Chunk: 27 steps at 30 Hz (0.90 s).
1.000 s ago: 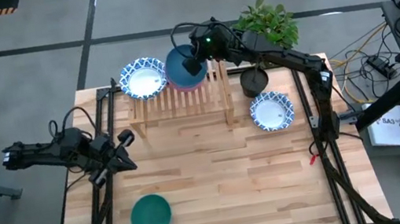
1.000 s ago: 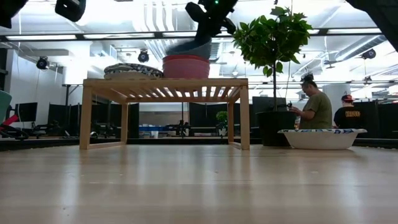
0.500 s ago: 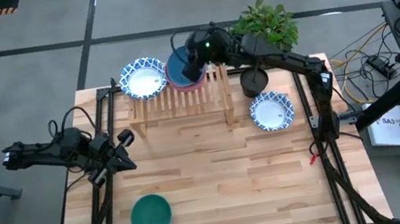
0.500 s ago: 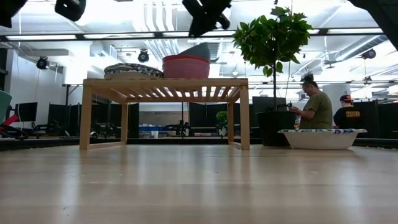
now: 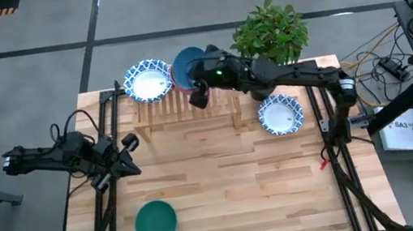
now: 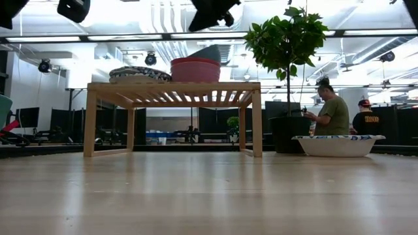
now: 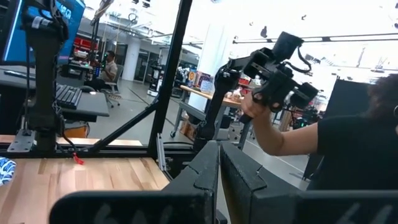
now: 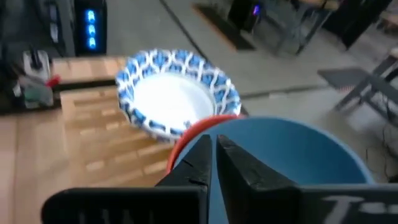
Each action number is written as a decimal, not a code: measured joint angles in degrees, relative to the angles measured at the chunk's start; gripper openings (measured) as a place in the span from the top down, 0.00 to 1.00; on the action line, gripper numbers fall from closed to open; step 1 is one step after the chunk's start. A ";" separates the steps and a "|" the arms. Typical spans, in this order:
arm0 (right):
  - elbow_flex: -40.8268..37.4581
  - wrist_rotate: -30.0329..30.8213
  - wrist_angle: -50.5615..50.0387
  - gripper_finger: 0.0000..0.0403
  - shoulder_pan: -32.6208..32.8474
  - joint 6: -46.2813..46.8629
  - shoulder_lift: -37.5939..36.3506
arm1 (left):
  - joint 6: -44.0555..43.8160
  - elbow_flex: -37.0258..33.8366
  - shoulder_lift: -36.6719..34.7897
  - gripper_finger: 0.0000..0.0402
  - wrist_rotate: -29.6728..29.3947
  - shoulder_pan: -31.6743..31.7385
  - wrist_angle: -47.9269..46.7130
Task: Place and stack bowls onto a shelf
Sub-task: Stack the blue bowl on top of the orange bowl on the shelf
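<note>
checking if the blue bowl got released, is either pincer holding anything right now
Nothing is held. The right pincer is shut and empty above the round blue bowl, which sits in the red bowl on the light-wood slatted shelf. The left pincer is shut and empty too.

Your right arm stretches from the right edge of the high view toward upper centre, its elbow bent, ending in the right hand (image 5: 198, 98) with fingers (image 8: 198, 163) pressed nearly together, empty. In the low view that hand hangs at the top of the frame, centre. Your left arm lies folded low at the left of the high view, and the left hand (image 5: 128, 153) has its fingers (image 7: 239, 177) closed together, empty.
</note>
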 joint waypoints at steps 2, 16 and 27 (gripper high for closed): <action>-5.30 0.12 4.60 0.98 -0.09 -0.07 -3.29 | -0.27 0.00 0.00 1.00 0.00 0.00 0.00; -34.72 8.18 27.64 0.98 -0.49 0.34 -15.86 | 0.40 0.00 0.45 1.00 -3.02 -0.02 0.91; -35.87 9.30 29.61 0.98 -0.34 0.23 -14.84 | -0.92 -0.02 1.56 1.00 -4.97 0.00 2.25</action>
